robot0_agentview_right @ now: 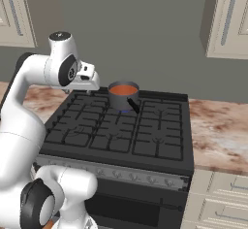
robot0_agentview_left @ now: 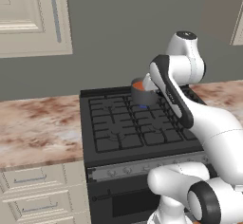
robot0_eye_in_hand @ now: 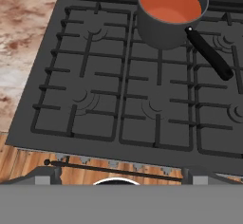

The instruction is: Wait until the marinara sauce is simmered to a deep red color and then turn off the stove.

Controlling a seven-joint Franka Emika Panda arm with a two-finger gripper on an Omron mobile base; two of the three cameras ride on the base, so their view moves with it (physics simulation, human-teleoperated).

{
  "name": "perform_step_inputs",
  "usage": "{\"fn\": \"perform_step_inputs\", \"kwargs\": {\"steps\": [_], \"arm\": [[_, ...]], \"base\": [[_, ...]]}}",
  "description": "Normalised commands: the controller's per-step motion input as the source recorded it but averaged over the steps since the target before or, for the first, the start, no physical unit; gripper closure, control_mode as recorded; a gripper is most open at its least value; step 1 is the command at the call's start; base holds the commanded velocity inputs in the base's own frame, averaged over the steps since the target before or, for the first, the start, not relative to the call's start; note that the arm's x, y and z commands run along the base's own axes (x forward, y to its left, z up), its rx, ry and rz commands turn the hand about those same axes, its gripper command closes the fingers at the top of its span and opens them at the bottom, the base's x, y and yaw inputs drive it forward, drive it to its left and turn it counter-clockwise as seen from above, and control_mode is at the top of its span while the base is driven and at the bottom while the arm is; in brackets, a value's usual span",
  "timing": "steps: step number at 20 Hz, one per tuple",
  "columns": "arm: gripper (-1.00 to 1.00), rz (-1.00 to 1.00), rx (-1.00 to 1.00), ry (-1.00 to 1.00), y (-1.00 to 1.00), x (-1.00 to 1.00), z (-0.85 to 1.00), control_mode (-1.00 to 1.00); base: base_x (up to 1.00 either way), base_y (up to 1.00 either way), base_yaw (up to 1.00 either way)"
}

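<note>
Fingers (robot0_eye_in_hand: 47,176) high above stove (robot0_eye_in_hand: 118,99), orange-red marinara sauce (robot0_eye_in_hand: 170,4) in saucepan (robot0_eye_in_hand: 161,33).

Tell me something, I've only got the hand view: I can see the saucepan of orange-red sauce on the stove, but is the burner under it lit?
Observer: Yes. In the right base view a small blue flame shows under the saucepan, at the back of the stove.
Operator: What's past the stove on the handle side? My picture cuts off there.
Observer: A marbled counter, with beige drawers beneath it.
Operator: And below the knobs?
Observer: A black oven door fills the front of the stove.
</note>
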Motion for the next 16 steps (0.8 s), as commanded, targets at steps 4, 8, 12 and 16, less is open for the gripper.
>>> {"fn": "perform_step_inputs", "kwargs": {"steps": [4,8,12,16], "arm": [[-1.0,0.0,0.0,0.0,0.0,0.0,0.0,-1.0],[-1.0,0.0,0.0,0.0,0.0,0.0,0.0,-1.0],[-1.0,0.0,0.0,0.0,0.0,0.0,0.0,-1.0],[-1.0,0.0,0.0,0.0,0.0,0.0,0.0,-1.0]], "base": [[0.0,0.0,0.0],[0.0,0.0,0.0],[0.0,0.0,0.0],[0.0,0.0,0.0]]}}
